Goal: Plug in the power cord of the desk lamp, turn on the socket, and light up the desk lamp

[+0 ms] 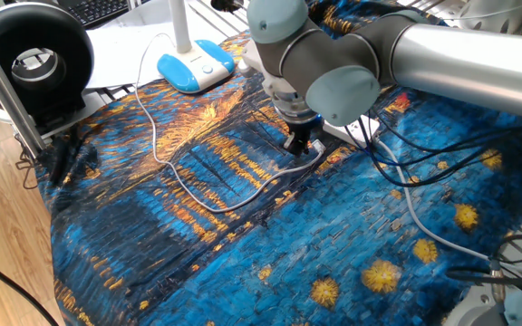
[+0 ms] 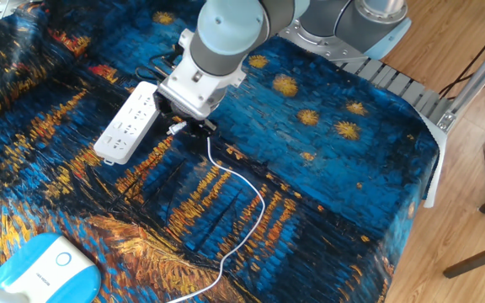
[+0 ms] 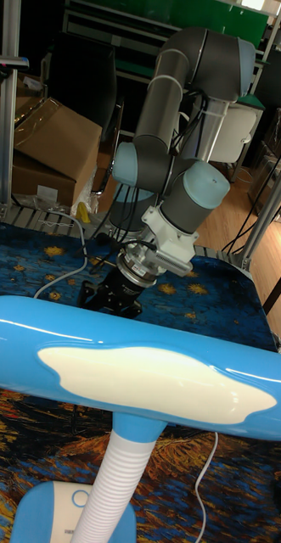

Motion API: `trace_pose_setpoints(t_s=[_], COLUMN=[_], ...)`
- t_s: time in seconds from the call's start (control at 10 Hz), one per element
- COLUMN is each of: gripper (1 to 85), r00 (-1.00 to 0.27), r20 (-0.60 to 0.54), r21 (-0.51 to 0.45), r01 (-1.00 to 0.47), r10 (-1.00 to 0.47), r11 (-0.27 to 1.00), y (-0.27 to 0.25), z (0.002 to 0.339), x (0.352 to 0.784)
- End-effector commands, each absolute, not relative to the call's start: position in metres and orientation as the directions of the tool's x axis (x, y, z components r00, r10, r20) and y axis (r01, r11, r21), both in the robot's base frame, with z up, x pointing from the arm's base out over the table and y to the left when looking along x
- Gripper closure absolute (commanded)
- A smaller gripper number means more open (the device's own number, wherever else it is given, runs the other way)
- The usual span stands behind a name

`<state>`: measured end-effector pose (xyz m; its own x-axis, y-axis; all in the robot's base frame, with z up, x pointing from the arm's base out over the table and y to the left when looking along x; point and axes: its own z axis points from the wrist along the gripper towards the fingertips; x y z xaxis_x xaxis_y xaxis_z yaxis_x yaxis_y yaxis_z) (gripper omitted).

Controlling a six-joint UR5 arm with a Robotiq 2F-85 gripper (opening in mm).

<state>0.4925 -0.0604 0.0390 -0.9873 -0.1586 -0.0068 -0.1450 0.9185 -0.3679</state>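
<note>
Desk lamp [image 1: 196, 65] base at the worktop's [image 1: 243, 272] near-left corner. Power cord [image 2: 247, 223] trails across the painted cloth toward mid-worktop. Tool [image 2: 189, 126] low, half open beside the cord's plug end. Socket [image 2: 130, 122] just beside it, flat, toward the far edge.

Socket [image 2: 129, 123] on table beside tool [image 2: 185, 126]; desk lamp [image 1: 195, 63] well apart.

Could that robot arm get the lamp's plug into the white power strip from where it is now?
Probably yes. The gripper sits at the plug end of the power cord, right beside the power strip. The strip's outlets face up with nothing on them, though the plug is not gripped yet.
</note>
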Motion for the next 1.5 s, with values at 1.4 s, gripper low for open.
trace_pose_setpoints(t_s=[1.4], gripper=[38.0], r00=[-0.950], r20=[-0.176], r21=[-0.410], r01=[-0.166], r10=[-0.257], r11=[0.897], y=[-0.051], z=[0.049], x=[0.521])
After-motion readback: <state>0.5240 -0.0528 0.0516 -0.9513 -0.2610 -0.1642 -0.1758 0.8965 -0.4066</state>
